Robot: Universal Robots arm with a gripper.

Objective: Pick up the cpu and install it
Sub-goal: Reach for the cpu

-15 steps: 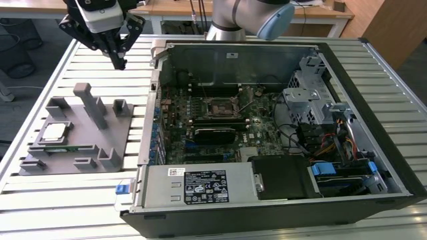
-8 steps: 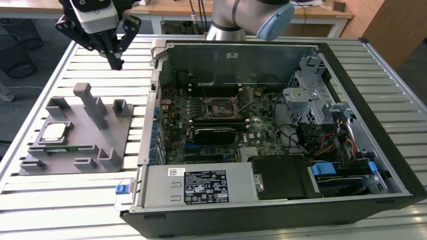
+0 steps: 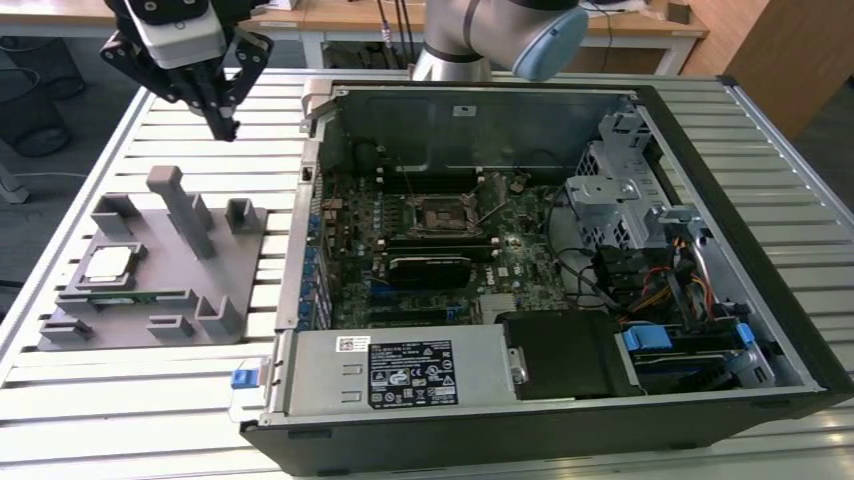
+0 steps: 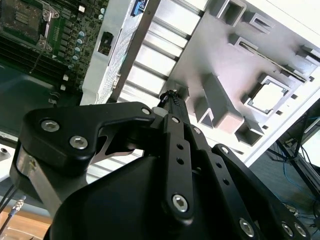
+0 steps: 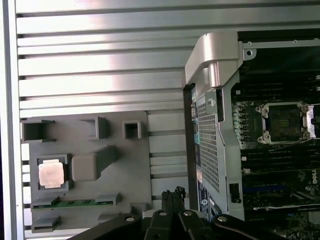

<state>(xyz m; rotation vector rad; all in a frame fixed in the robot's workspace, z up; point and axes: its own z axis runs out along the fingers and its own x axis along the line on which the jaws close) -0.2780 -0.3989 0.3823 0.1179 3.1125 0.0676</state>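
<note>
The cpu (image 3: 110,263) (image 4: 267,95) (image 5: 51,174) is a small silver-topped square lying flat in a recess of the grey plastic fixture (image 3: 174,300) (image 4: 220,60) (image 5: 125,165) on the slatted table. My gripper (image 3: 222,126) (image 4: 172,95) (image 5: 173,192) hangs above the table beyond the fixture's far edge, at the exterior view's upper left, well clear of the cpu. Its black fingers are pressed together with nothing between them. The open socket frame (image 3: 438,213) (image 4: 22,17) (image 5: 282,122) sits on the motherboard inside the open computer case.
A green memory stick (image 3: 140,296) (image 5: 75,203) lies in a fixture slot next to the cpu. A tall grey post (image 3: 180,205) rises from the fixture. The case wall (image 3: 300,200) stands between fixture and motherboard. Cables and a drive cage crowd the case's right side.
</note>
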